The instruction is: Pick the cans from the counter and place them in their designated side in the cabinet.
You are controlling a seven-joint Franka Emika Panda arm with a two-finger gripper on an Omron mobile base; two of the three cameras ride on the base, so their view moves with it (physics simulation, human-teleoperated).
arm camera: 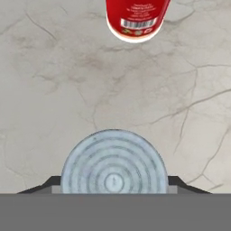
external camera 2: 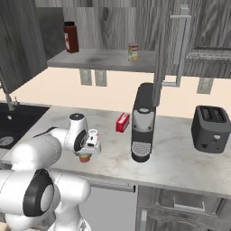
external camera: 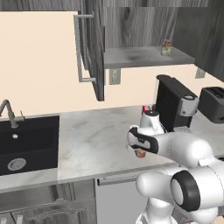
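Near the front edge of the worktop (external camera: 92, 144), left of the black coffee machine (external camera 2: 142, 124), a small can (arm camera: 113, 162) stands upright with the pincer (external camera 2: 85, 153) lowered over it. From the hand view its silvery top is a flat disc of concentric ridges, and the dark fingertips (arm camera: 49, 184) press against both its sides, so the pincer is clenched on this can. The grasp step looks just completed; next the can must be lifted straight up clear of the stone, then carried up to the open cabinet (external camera: 144, 57), passing the coffee machine.

Beyond the machine's left side lies a small red box (external camera 2: 122, 122). On the cabinet's grey matte shelf, above the machine, a yellow-labelled can (external camera 2: 132, 52) already stands; a dark red jar (external camera 2: 70, 37) sits far left of it. The worktop is pale veined marble, smooth and flat.
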